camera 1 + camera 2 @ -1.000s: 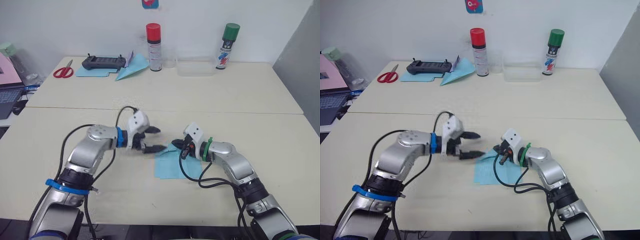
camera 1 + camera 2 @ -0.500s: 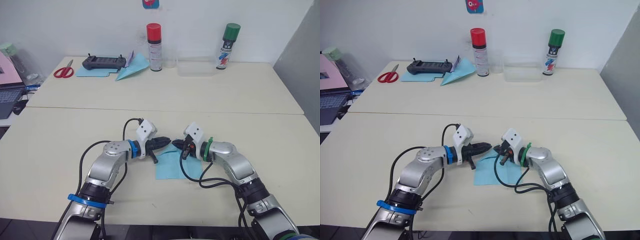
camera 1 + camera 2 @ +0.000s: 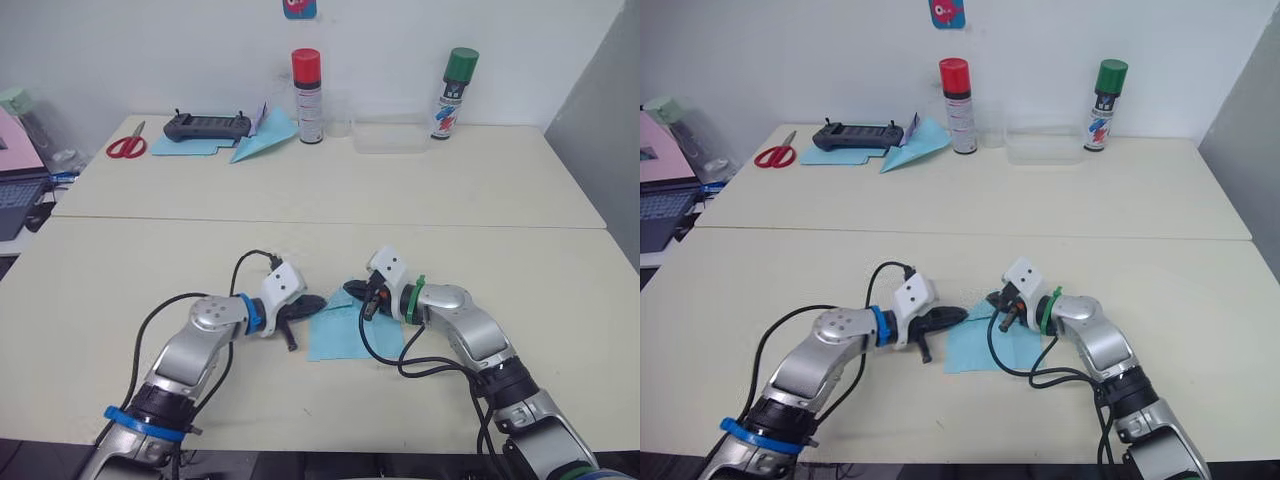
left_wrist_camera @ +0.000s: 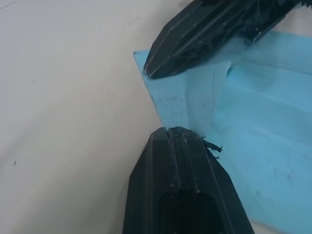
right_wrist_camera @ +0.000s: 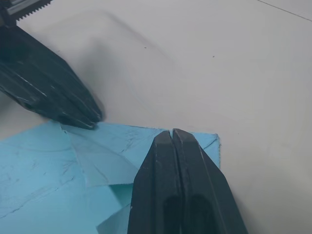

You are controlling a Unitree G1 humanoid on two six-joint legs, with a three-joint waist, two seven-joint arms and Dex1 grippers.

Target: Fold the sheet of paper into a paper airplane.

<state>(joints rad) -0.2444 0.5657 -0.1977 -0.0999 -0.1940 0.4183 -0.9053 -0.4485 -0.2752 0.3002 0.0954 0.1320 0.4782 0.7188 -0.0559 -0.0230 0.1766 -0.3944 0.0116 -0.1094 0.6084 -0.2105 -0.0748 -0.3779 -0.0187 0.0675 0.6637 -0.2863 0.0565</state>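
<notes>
The sheet of paper [image 3: 342, 340] lies flat on the near table, light blue, with a raised fold [image 4: 207, 92] along its far left corner. My left gripper [image 3: 320, 301] comes in from the left, its fingers shut together with the tip [image 4: 181, 131] at the lower end of that fold. My right gripper [image 3: 350, 290] reaches in from the right, shut, with its tip [image 5: 172, 132] on the paper's far edge, where the fold runs under it. The two tips are a few centimetres apart. A folded paper airplane is in view on the far table.
On the far table stand a red-capped spray can [image 3: 307, 95], a green-capped can [image 3: 455, 92] and a clear box [image 3: 388, 133]. A black controller [image 3: 207, 123], red scissors [image 3: 126, 145], a neat blue dart plane [image 3: 265, 140] and a laptop [image 3: 15, 190] sit far left.
My left gripper went from wide open to shut and moved right and down to the paper's far left corner. The right gripper stayed where it was, shut.
</notes>
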